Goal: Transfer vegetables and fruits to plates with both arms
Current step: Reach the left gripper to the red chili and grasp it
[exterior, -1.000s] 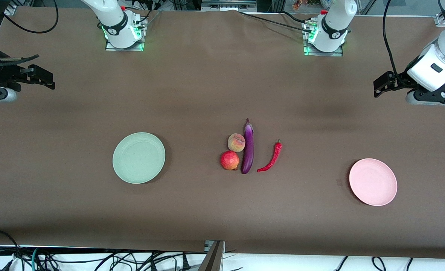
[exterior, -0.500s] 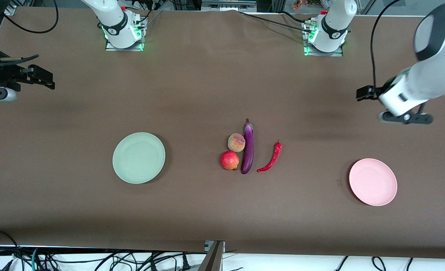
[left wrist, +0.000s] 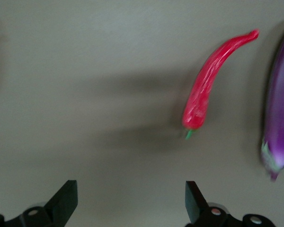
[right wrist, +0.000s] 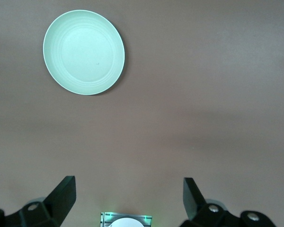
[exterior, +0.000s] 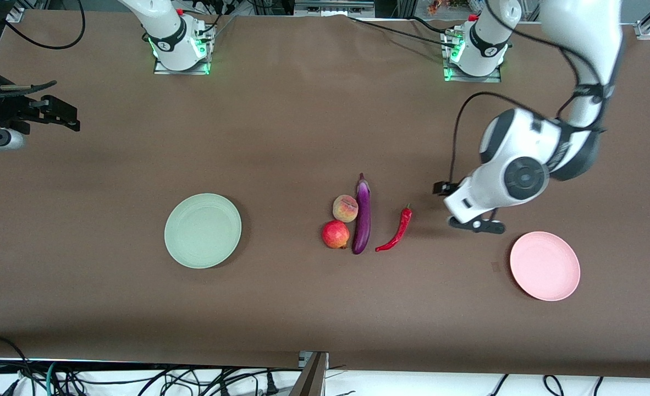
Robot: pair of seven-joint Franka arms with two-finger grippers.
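Observation:
The purple eggplant (exterior: pixel 362 217) lies mid-table with the peach (exterior: pixel 345 208) and the pomegranate (exterior: pixel 335 234) touching it on the side toward the right arm's end. The red chili (exterior: pixel 398 231) lies apart on its other side. The green plate (exterior: pixel 203 230) and the pink plate (exterior: pixel 545 266) are empty. My left gripper (exterior: pixel 471 220) hangs over the table between the chili and the pink plate. It is open and empty (left wrist: pixel 131 203), with the chili (left wrist: pixel 208 85) and eggplant (left wrist: pixel 279 113) ahead of it. My right gripper (exterior: pixel 64 115) waits open (right wrist: pixel 128 198) at the right arm's end, with the green plate (right wrist: pixel 84 52) in its view.
The two arm bases (exterior: pixel 181 49) (exterior: pixel 476 55) stand at the table's edge farthest from the front camera. Cables and a metal bracket (exterior: pixel 311 374) lie along the edge nearest the front camera. The brown tabletop (exterior: pixel 281 137) is bare between the bases and the produce.
My left arm has swung in from the left arm's end of the table and down toward the chili. The right arm and all the produce have stayed put.

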